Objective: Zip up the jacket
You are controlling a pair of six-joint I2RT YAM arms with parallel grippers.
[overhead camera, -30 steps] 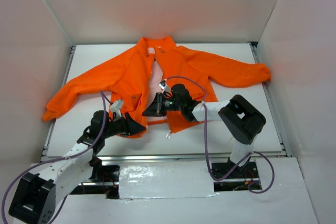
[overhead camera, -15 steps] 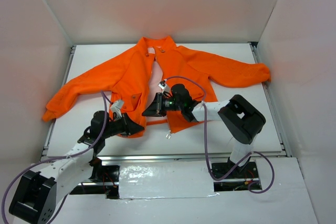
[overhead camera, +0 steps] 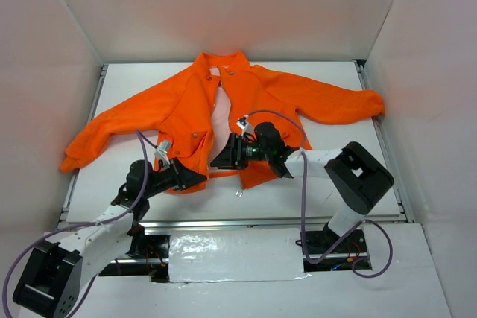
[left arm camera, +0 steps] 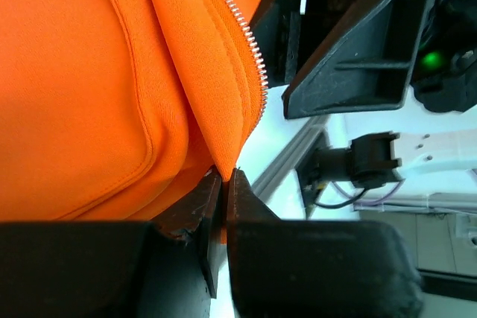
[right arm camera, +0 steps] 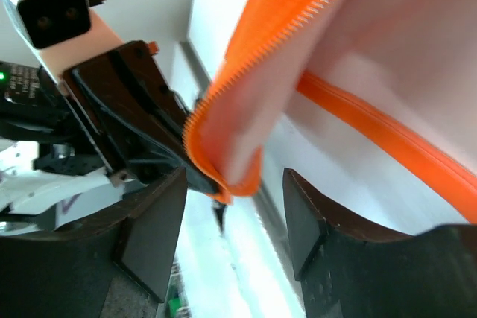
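Note:
The orange jacket [overhead camera: 186, 109] lies spread on the white table [overhead camera: 335, 176], front open and sleeves out to both sides. My left gripper [overhead camera: 200, 179] is shut on the bottom corner of one front panel [left arm camera: 222, 156]. That panel's zipper teeth [left arm camera: 246, 35] run up from the pinch. My right gripper [overhead camera: 216, 161] stands open just beside it. The same front edge [right arm camera: 223, 139], lined with zipper teeth, hangs in front of its fingers [right arm camera: 153, 236]. A small dark piece [right arm camera: 220, 217] dangles under that edge. The two grippers nearly touch.
White walls [overhead camera: 45, 72] close the table in on three sides. A metal rail [overhead camera: 298, 221] runs along the near edge. Purple cables [overhead camera: 294, 128] loop over both arms. The right arm's elbow [overhead camera: 361, 176] sits low at the near right.
My left gripper has closed on the jacket's bottom corner. My right gripper has opened, letting go of the same front edge, and its arm has shifted right and nearer.

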